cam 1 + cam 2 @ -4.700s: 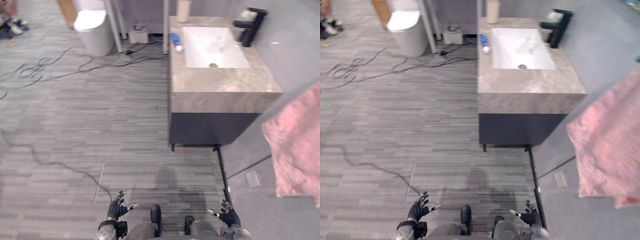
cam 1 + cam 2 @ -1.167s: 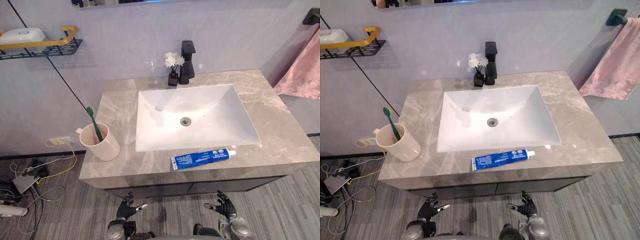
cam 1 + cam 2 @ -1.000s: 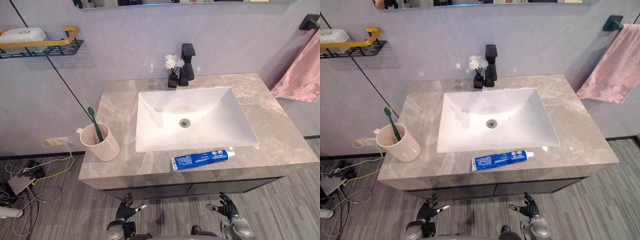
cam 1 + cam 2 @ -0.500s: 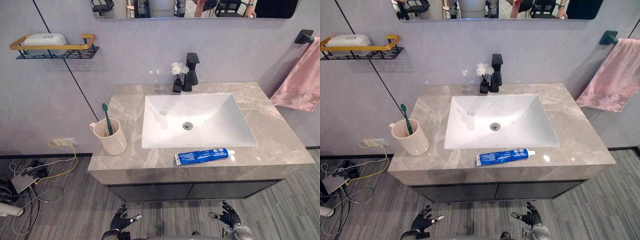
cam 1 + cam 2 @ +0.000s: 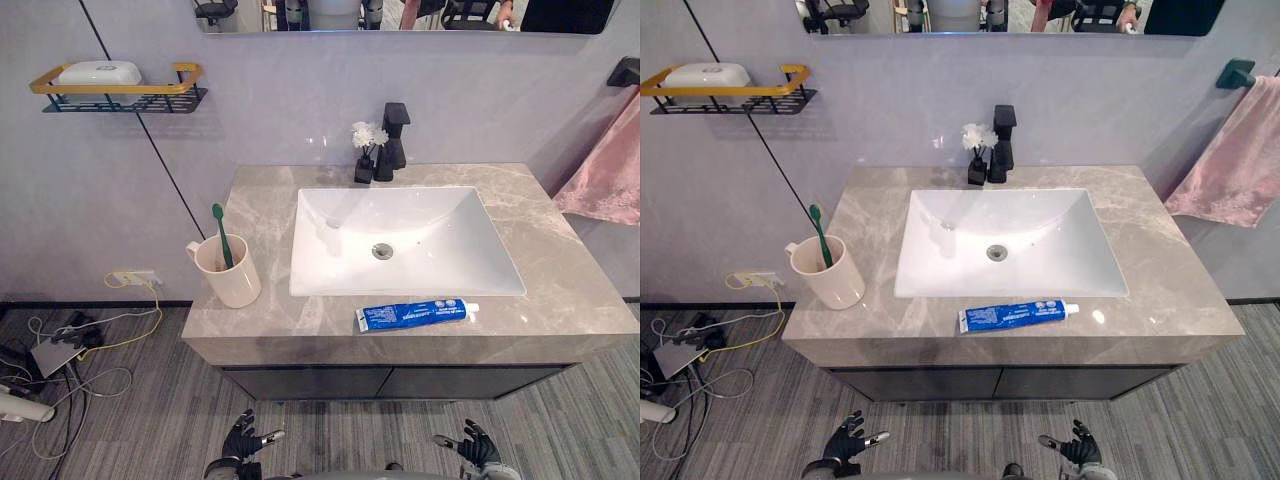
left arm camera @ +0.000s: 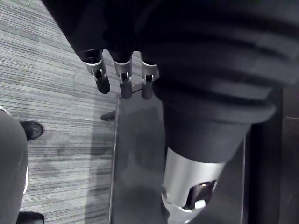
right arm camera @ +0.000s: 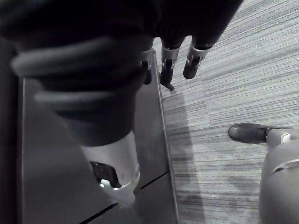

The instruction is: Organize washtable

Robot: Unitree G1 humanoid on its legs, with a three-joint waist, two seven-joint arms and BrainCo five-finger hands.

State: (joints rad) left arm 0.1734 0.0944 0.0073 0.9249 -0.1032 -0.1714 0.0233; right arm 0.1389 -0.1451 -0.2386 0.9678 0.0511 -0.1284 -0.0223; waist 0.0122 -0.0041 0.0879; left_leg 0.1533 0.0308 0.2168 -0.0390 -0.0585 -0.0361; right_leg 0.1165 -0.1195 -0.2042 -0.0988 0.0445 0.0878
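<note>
1. The toothpaste tube (image 5: 415, 314) lies flat on the worktop (image 5: 560, 275), at its front edge just before the basin (image 5: 440, 245); the cup (image 5: 234, 282) holding the toothbrush (image 5: 220, 230) stands well apart, to the robot's left
2. Low before the cabinet (image 5: 400, 382), the left hand (image 5: 242, 441) and right hand (image 5: 478, 449) hang with fingers apart, holding nothing
3. Probably best: raise the right hand, pinch the tube mid-body, and carry it level to the cup
</note>
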